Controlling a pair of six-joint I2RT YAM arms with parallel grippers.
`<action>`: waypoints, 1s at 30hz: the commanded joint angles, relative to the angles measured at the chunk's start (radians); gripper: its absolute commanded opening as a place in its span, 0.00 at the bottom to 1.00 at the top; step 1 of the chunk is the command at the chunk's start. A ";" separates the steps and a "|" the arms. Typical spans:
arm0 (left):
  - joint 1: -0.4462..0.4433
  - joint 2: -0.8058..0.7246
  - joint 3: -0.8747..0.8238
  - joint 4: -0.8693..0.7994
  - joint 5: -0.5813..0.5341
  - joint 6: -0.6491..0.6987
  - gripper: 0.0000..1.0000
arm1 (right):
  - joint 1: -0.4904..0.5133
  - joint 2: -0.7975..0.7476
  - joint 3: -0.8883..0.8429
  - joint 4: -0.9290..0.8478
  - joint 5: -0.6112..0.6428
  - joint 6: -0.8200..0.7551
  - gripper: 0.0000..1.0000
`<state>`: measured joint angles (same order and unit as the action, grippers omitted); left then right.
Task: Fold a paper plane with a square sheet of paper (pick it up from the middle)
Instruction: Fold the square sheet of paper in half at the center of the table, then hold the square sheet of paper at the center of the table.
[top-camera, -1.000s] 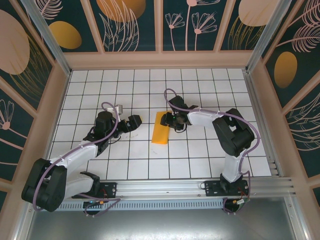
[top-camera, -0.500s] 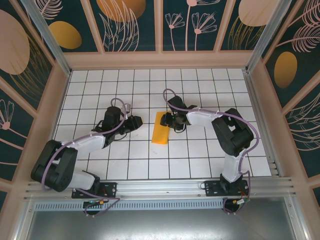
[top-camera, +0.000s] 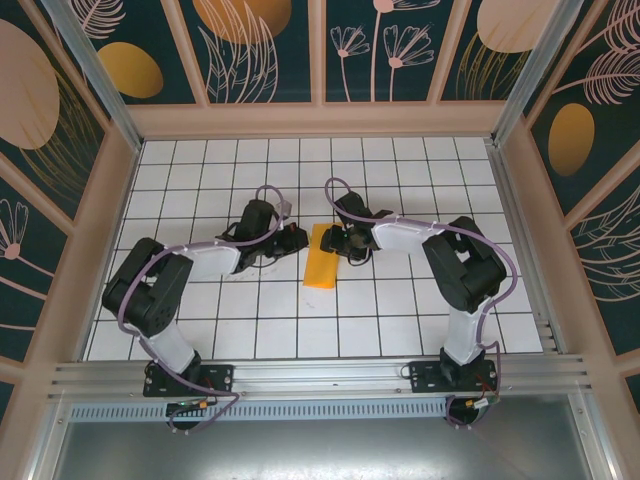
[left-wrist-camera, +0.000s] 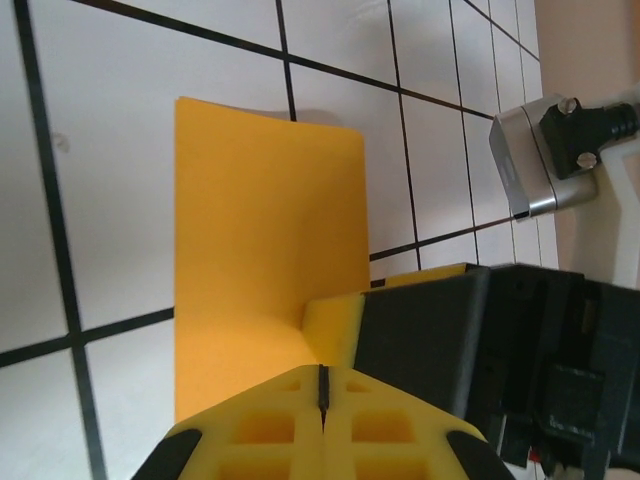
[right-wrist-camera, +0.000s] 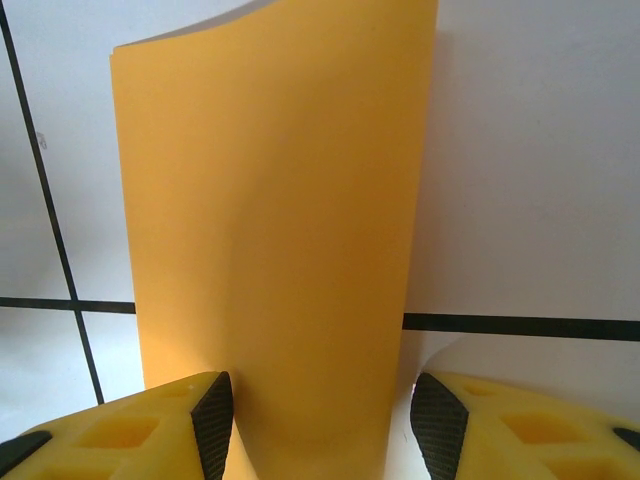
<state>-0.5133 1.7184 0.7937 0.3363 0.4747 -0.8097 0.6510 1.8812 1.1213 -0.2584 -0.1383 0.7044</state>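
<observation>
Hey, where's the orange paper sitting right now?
In the top view the folded orange paper lies near the middle of the tiled table, with the left gripper at its left edge and the right gripper over its far end.

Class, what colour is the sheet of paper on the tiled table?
Plain orange-yellow, no pattern. The paper shows best in the right wrist view.
</observation>
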 joint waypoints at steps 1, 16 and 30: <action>-0.011 0.060 0.038 -0.020 0.024 -0.010 0.00 | -0.001 0.082 -0.026 -0.048 0.069 -0.021 0.57; -0.027 0.165 0.105 -0.096 0.017 0.010 0.00 | 0.000 0.088 -0.023 -0.055 0.074 -0.019 0.57; -0.029 0.212 0.110 -0.180 -0.035 0.037 0.00 | 0.007 0.085 0.004 -0.058 0.068 -0.014 0.58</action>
<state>-0.5369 1.9057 0.8982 0.2272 0.4801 -0.8001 0.6575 1.8881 1.1358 -0.2745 -0.1272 0.7044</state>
